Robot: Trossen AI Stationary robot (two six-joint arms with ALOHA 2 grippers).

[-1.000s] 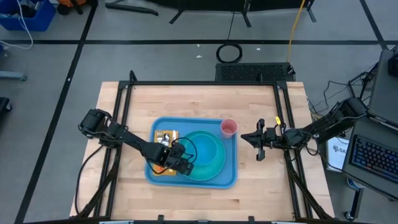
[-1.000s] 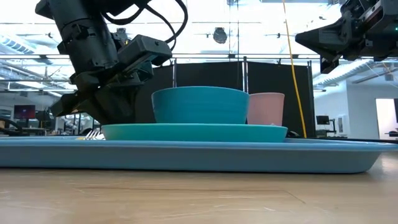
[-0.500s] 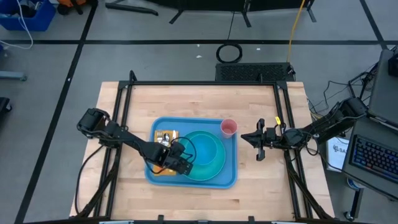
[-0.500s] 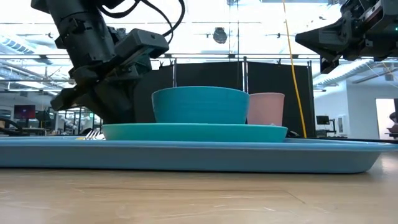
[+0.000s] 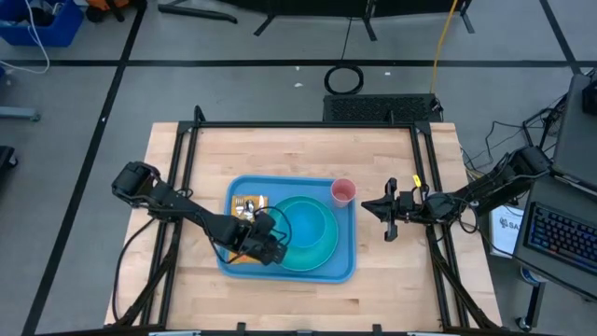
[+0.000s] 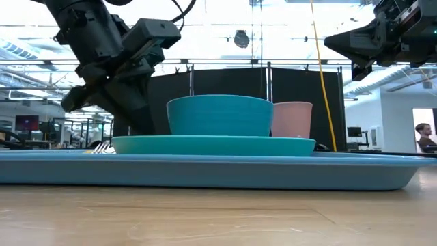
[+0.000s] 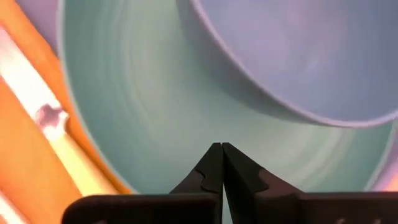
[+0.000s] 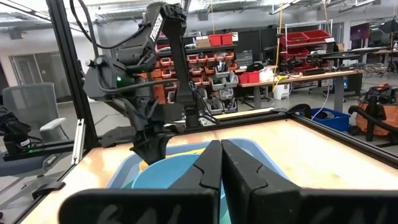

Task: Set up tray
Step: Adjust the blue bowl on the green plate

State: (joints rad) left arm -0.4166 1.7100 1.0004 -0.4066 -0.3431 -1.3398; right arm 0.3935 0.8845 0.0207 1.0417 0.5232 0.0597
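Turquoise plate (image 5: 308,238) under a blue bowl (image 6: 220,115), pink cup (image 5: 343,191), orange napkin (image 5: 244,205) with cutlery

FREE: I see bare table (image 5: 298,154) across the frame's upper part and along the bottom edge | BLOCKED: tray (image 5: 345,266) centre is filled by plate (image 5: 322,247) and bowl (image 5: 303,219), upper right corner by pink cup (image 5: 343,191) | LEFT SIDE: left gripper (image 5: 270,250) sits low over tray's lower left | RIGHT: right gripper (image 5: 367,206) hangs beside the cup

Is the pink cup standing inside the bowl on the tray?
No; in the high view the pink cup stands on the tray beside the turquoise plate, apart from the bowl.
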